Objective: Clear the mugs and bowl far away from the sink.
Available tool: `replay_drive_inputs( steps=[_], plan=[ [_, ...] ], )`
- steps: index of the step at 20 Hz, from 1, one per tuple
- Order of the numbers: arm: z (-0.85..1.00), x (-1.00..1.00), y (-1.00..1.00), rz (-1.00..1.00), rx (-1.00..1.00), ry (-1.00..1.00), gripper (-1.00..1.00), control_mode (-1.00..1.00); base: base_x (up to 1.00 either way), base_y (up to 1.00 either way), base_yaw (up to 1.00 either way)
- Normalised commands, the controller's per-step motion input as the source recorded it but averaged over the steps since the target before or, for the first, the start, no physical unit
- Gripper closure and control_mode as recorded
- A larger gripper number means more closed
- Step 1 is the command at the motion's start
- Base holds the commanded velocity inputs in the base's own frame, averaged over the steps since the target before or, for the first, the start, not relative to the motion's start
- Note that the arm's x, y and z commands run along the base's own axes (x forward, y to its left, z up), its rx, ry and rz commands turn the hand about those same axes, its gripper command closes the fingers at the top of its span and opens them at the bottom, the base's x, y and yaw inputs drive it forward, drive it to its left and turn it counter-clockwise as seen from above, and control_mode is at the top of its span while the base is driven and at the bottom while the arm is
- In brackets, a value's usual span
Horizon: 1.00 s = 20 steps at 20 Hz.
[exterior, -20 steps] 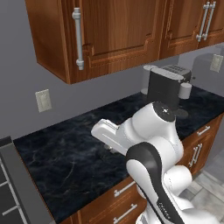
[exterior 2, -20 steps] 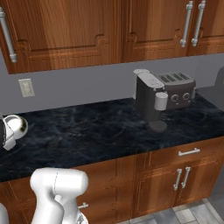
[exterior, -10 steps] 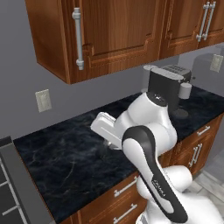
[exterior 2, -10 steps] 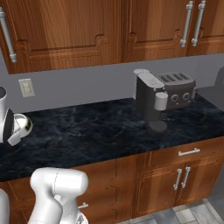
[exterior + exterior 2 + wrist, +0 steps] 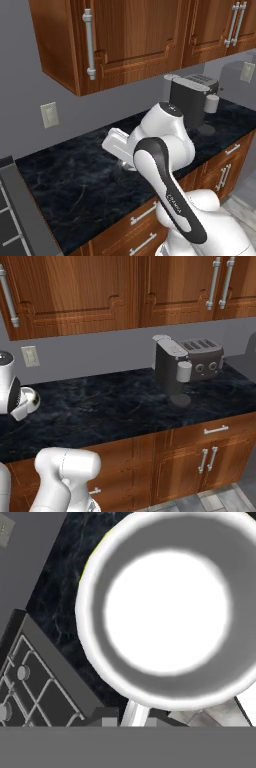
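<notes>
— One view at a time: what is the arm (image 5: 165, 165) doing in the left base view?
— It is folding at the elbow and leaning left over the dark counter (image 5: 75, 180), wrist tilting down, well left of the coffee machine (image 5: 192, 100). Small light lettering is running along its link, too small for me to read.
— And the right base view?
— The hand is poking in at the left edge, below the wall outlet (image 5: 30, 356). The gripper (image 5: 21, 402) is holding the white mug (image 5: 31, 398), which is hanging over the counter's left end, far from the toaster (image 5: 205, 356).
— Is the mug touching the counter?
— I cannot tell.
— The hand view?
— It is looking straight into the mug's round mouth, just ahead of the dark fingertips (image 5: 105, 716), with the stove (image 5: 30, 682) lying beside the counter.
</notes>
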Motion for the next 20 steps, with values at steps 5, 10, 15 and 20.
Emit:
replay_drive_inputs(
  steps=[5, 10, 15, 20],
  plan=[
    [-0.33, 0.1, 0.0, 0.0, -0.05, 0.0, 1.0, -1.0, 0.0, 0.0, 0.0],
    [-0.15, 0.09, 0.0, 0.0, -0.03, 0.03, 1.0, -1.0, 0.0, 0.0, 0.0],
    [0.0, 0.13, 0.0, 0.0, 0.0, 0.22, 1.0, -1.0, 0.0, 0.0, 0.0],
    [-0.14, 0.23, 0.0, 0.0, 0.0, 0.21, 1.0, -1.0, 0.0, 0.0, 0.0]
  ],
)
